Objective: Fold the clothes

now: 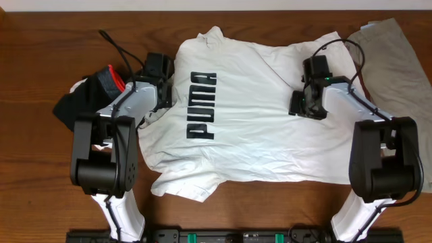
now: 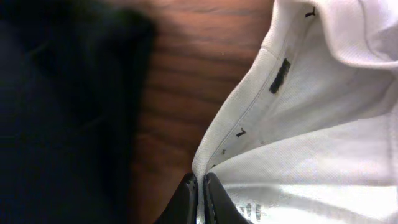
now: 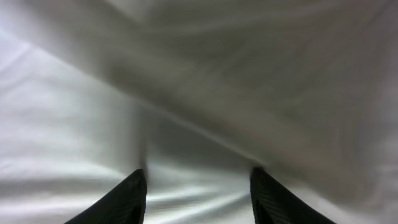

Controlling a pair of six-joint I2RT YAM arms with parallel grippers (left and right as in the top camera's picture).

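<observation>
**A:** How far is the folding getting?

**B:** Barely starting. The white T-shirt [image 1: 263,128] is lying spread out, unfolded, in the middle of the worktop [image 1: 40,202]. The left gripper [image 2: 200,198] is pinching its edge, jaws pressed together; the right gripper [image 3: 199,196] is hovering spread over the cloth.

**A:** And the others?

**B:** The black garment [image 1: 74,104] and khaki garment [image 1: 398,61] are waiting unfolded at either side.
</observation>
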